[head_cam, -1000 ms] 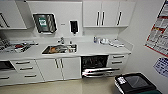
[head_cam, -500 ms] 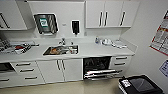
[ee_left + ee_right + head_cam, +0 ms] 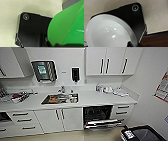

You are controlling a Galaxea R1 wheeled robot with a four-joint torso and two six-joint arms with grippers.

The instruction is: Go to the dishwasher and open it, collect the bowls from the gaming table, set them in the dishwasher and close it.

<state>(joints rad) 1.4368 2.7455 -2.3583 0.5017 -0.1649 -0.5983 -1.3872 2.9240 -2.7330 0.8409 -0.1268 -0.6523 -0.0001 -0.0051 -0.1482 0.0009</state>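
The dishwasher (image 3: 98,117) stands open below the desk (image 3: 100,100), right of the sink (image 3: 60,99), door down ready for loading. A green bowl (image 3: 67,26) rides at the left wrist, a white bowl (image 3: 109,32) at the right, presumably carried; either end effector's grip I cannot tell.

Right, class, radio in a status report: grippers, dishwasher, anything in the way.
Left wrist view: green bowl close by. Right wrist view: white bowl close by. Dishwasher ahead, door down, dark racks showing. Dark bin stands to its right.
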